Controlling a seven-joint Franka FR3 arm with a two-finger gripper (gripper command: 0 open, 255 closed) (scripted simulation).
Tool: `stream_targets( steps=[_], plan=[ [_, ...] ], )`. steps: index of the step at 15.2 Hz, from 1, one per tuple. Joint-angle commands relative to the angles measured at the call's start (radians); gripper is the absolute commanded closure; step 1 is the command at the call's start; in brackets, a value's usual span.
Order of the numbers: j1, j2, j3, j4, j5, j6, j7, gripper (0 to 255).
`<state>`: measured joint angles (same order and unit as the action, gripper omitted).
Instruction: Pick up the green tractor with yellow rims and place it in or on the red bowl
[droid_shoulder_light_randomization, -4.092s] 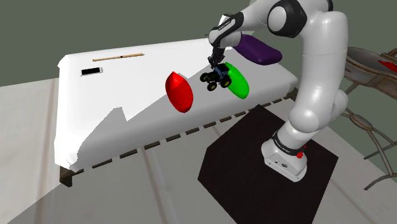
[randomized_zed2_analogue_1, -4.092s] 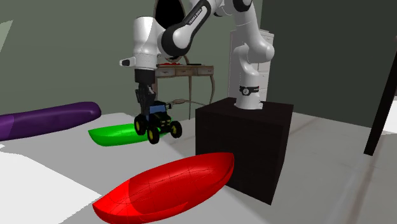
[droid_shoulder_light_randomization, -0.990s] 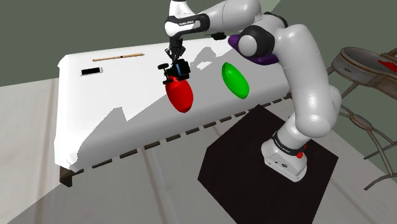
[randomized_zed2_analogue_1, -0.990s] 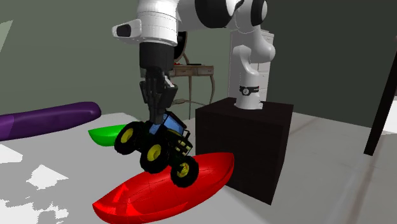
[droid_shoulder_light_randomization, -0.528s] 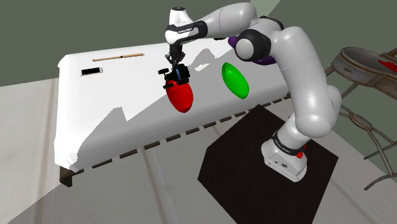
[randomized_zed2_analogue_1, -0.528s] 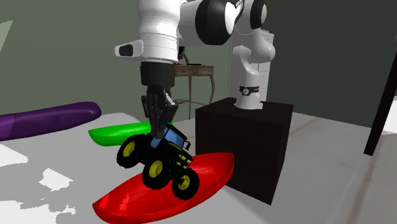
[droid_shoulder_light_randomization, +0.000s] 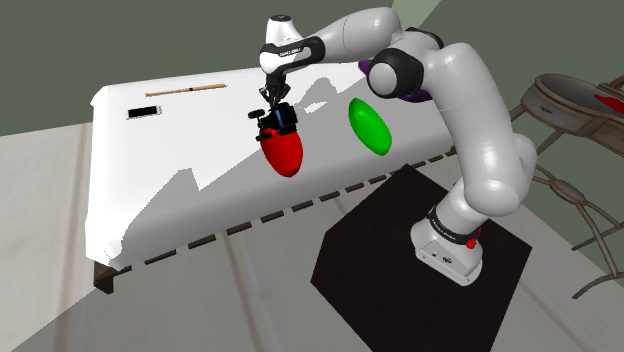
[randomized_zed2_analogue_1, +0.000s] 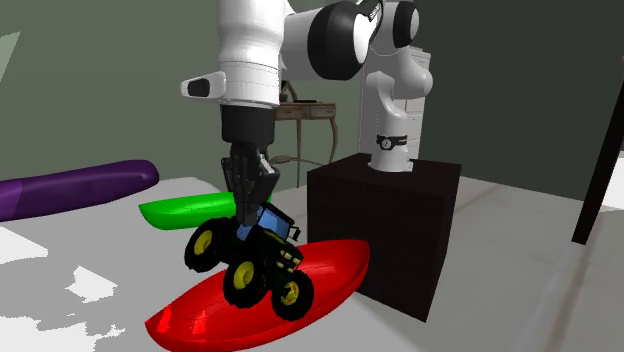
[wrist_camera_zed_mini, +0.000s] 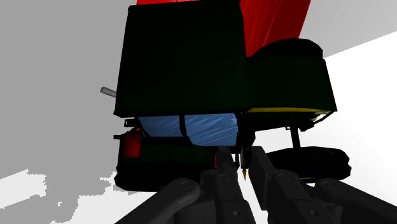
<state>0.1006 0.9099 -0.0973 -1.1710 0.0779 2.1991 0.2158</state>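
The toy tractor has a dark green body, a blue cab, black tyres and yellow rims. It hangs tilted from my gripper, which is shut on its top. Its lower wheels sit just over or on the red bowl; I cannot tell if they touch. In the shoulder view the tractor is at the far end of the red bowl, under the gripper. In the wrist view the gripper clasps the tractor, with the red bowl beyond it.
A green bowl lies to the shoulder view's right of the red one, with a purple object behind it. A black phone and a wooden stick lie at the white table's far left. The black stand borders the table.
The gripper carried the tractor from beside the green bowl to above the red bowl. Over the last second it has lowered the tractor slightly toward the bowl.
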Motion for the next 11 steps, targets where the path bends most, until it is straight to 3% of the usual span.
stream_targets(
  steps=[1, 2, 3, 8, 11],
  plan=[
    [-0.001, 0.007, 0.0, -0.003, 0.0, -0.003, -0.001, 255],
    [-0.001, 0.007, 0.0, -0.003, 0.0, -0.003, -0.001, 255],
    [-0.001, 0.006, 0.0, -0.006, 0.0, -0.002, -0.001, 0],
    [-0.001, 0.007, 0.0, -0.003, 0.0, -0.003, -0.001, 0],
    [0.003, -0.063, -0.004, -0.024, -0.004, -0.052, 0.0, 0]
  ],
)
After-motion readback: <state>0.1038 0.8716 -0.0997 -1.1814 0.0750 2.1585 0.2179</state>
